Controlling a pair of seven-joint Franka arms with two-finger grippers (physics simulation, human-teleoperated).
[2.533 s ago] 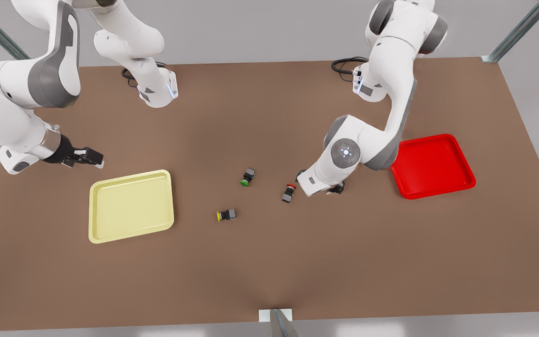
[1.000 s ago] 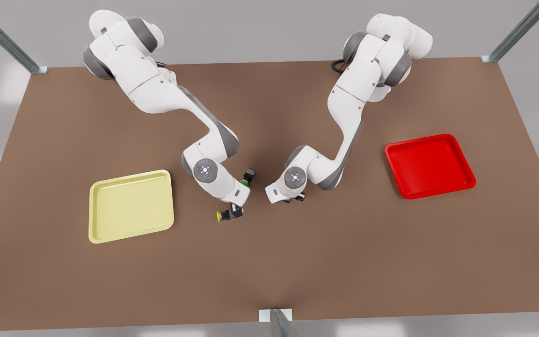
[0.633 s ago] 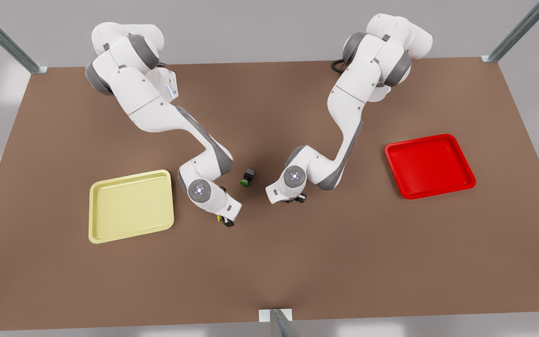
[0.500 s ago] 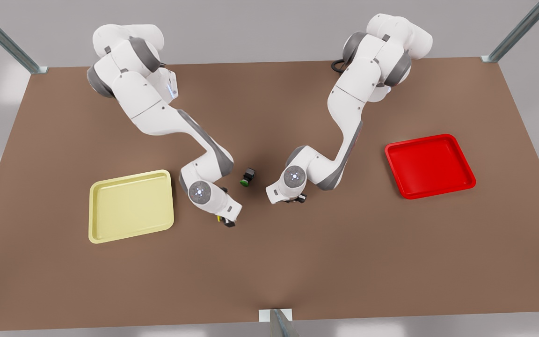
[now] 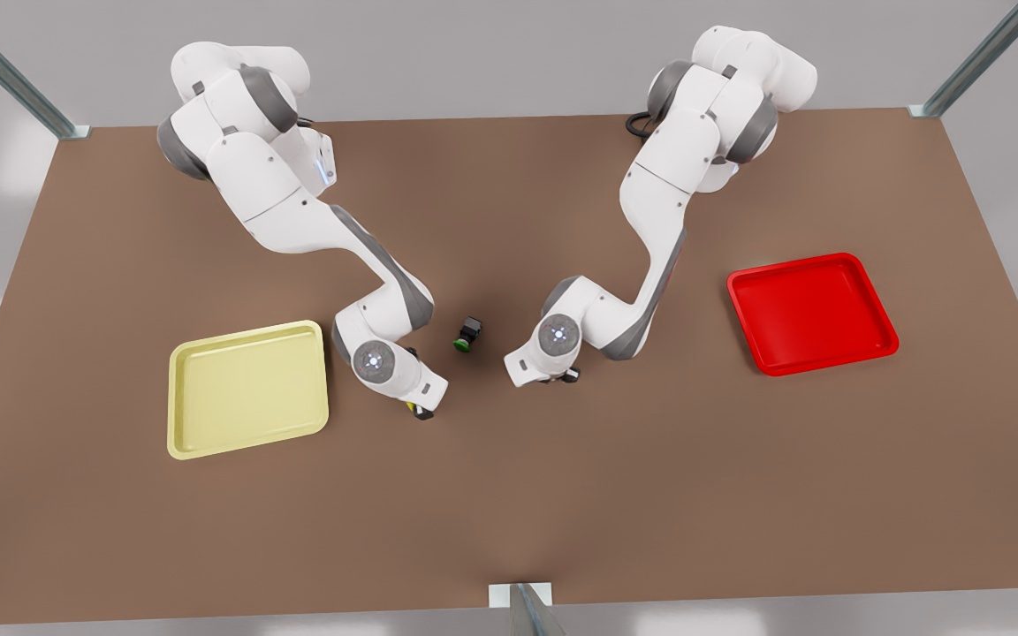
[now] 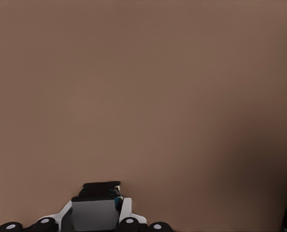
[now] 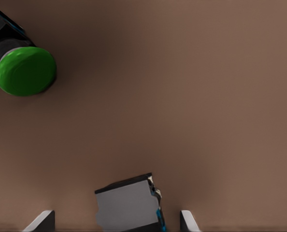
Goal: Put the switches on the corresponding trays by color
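The left end effector (image 5: 421, 412) is hanging low over the worktop (image 5: 509, 495), on the front view's left side of the middle. In the left wrist view its fingers (image 6: 125, 212) are pressing tight against both sides of a grey-bodied switch (image 6: 95, 216). From the front, a sliver of yellow cap is showing at this end effector's tip, so this is the yellow switch (image 5: 411, 406). I cannot tell whether it is touching the worktop. The pale yellow tray (image 5: 248, 389) is lying near this end effector, on the side away from the other arm.

The right end effector (image 5: 562, 377) is hovering low on the front view's right side of the middle. In the right wrist view its fingers (image 7: 43, 221) are standing wide apart, with a grey switch body (image 7: 126, 203) sitting between them and touching neither. Its cap colour is hidden from me. The bright red tray (image 5: 814, 314) is lying well apart from this end effector, on the side away from the other arm.

A green-capped switch (image 5: 467, 336) is lying between the two end effectors, a little toward the arm bases.
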